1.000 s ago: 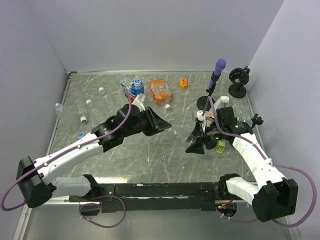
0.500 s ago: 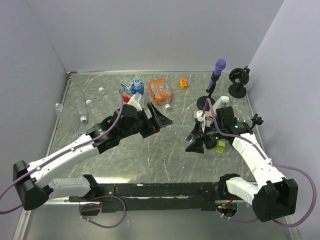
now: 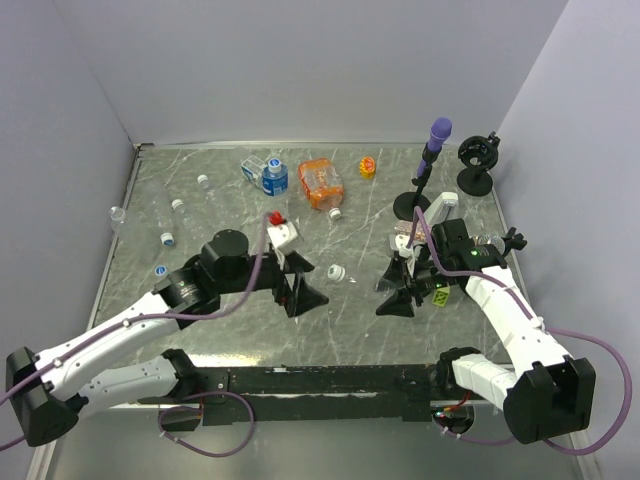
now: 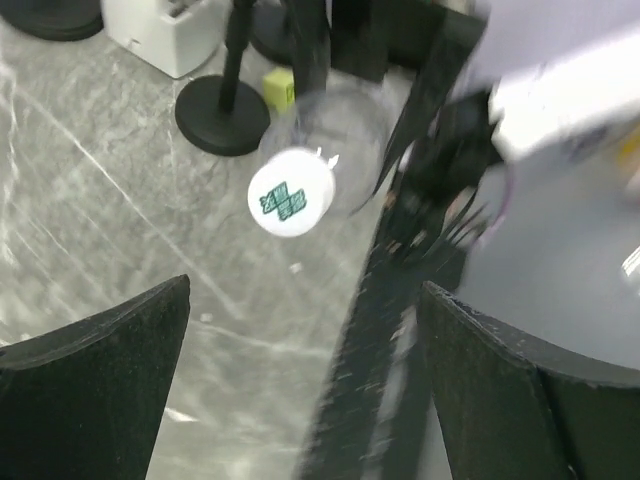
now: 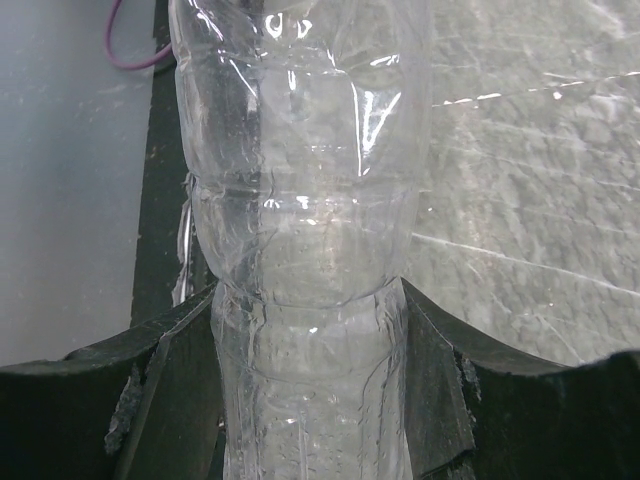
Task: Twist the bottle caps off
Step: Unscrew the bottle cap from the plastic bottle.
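Observation:
My right gripper [image 3: 398,290] is shut on the body of a clear plastic bottle [image 5: 300,250] that lies level and points left. A white cap [image 3: 336,271] with a green mark sits at the bottle's mouth end; in the left wrist view the white cap [image 4: 290,198] faces the camera with the clear bottle [image 4: 340,125] behind it. Whether the cap is tight or loose I cannot tell. My left gripper [image 3: 301,297] stands open a short way to the near left of the cap, apart from it, with nothing between its fingers [image 4: 100,390].
Several small clear bottles with caps [image 3: 178,206] lie along the table's left side. A blue-capped bottle [image 3: 272,178] and an orange container [image 3: 320,183] lie at the back. A purple-topped black stand [image 3: 432,160] and another black stand [image 3: 472,165] are at the back right.
My left gripper was shut on the white cap a second ago; it has opened, let go and drawn back toward the near left. The right gripper keeps its hold on the bottle.

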`<action>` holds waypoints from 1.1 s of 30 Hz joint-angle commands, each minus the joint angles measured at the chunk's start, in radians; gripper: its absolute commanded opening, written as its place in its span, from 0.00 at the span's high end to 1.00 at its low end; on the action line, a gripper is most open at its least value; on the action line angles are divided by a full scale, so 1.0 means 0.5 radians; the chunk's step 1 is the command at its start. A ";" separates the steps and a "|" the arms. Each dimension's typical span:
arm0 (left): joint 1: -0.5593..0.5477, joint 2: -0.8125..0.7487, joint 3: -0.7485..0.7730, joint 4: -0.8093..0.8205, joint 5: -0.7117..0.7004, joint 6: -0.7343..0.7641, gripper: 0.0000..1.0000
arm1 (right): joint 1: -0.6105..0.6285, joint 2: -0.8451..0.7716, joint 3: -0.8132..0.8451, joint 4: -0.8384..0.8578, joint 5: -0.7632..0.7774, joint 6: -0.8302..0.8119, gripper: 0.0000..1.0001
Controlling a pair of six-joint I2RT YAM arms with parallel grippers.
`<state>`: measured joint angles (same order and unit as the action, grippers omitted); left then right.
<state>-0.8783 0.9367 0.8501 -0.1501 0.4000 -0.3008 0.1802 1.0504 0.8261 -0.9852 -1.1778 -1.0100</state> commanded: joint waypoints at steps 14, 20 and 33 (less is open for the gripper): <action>0.029 0.320 0.030 0.586 0.516 0.657 0.14 | -0.017 -0.024 0.008 -0.107 -0.083 -0.306 0.78; 0.045 0.274 -0.046 0.674 0.538 0.513 0.23 | -0.017 -0.018 0.005 -0.094 -0.071 -0.296 0.78; 0.060 0.320 -0.047 0.665 0.614 0.451 0.76 | -0.017 0.004 0.005 -0.088 -0.056 -0.284 0.78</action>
<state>-0.8501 1.0904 0.8207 0.1318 0.6575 -0.0544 0.1806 1.0504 0.8257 -1.0435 -1.1740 -1.1255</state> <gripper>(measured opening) 0.361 0.652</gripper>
